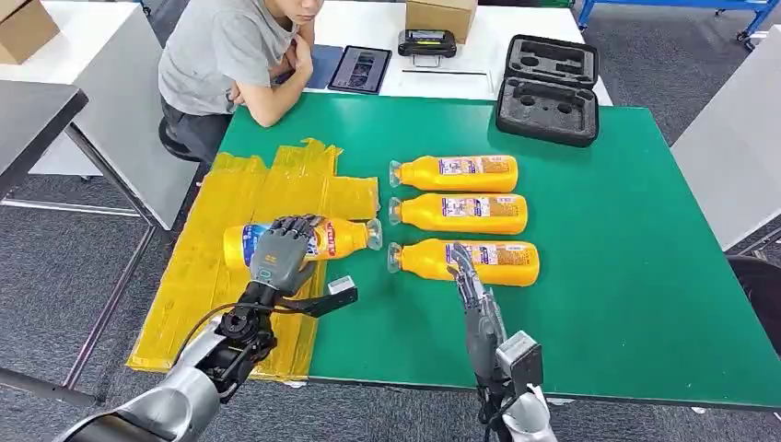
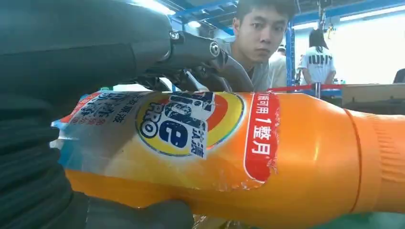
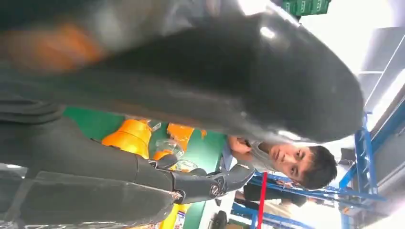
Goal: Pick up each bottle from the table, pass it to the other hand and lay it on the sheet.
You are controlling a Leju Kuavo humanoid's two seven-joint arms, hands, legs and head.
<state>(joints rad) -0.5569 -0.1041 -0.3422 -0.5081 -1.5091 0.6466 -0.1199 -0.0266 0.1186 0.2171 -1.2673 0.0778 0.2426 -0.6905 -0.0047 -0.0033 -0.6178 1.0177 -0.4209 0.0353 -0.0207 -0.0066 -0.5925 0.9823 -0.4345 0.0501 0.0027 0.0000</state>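
Head view findings: my left robot hand (image 1: pixel 281 253) is wrapped over one orange bottle (image 1: pixel 304 241), which lies on its side on the yellow sheet (image 1: pixel 239 198), cap end pointing toward the other bottles. In the left wrist view my dark fingers (image 2: pixel 205 57) curl over the top of that bottle's label and my thumb sits under it, so I record this hand as holding the bottle. Whether the bottle's weight is already fully on the sheet I cannot tell from these angles; it looks to be resting there.

My right robot hand (image 1: pixel 465 272) reaches over the label of the nearest bottle (image 1: pixel 470 261) of three. Its fingers appear fairly straight and held clear of that bottle, not closed round it; the right wrist view is blurred and largely blocked by my own hand, so I judge it to be holding nothing, with reservation.

Progress: one bottle is at the sheet, release not yet made. Three bottles remain in a row on the green counter (image 1: pixel 645 239), the middle bottle (image 1: pixel 460 213) and the far bottle (image 1: pixel 456 173) untouched. A person (image 1: pixel 235 55) sits at the far corner, well apart from the work.
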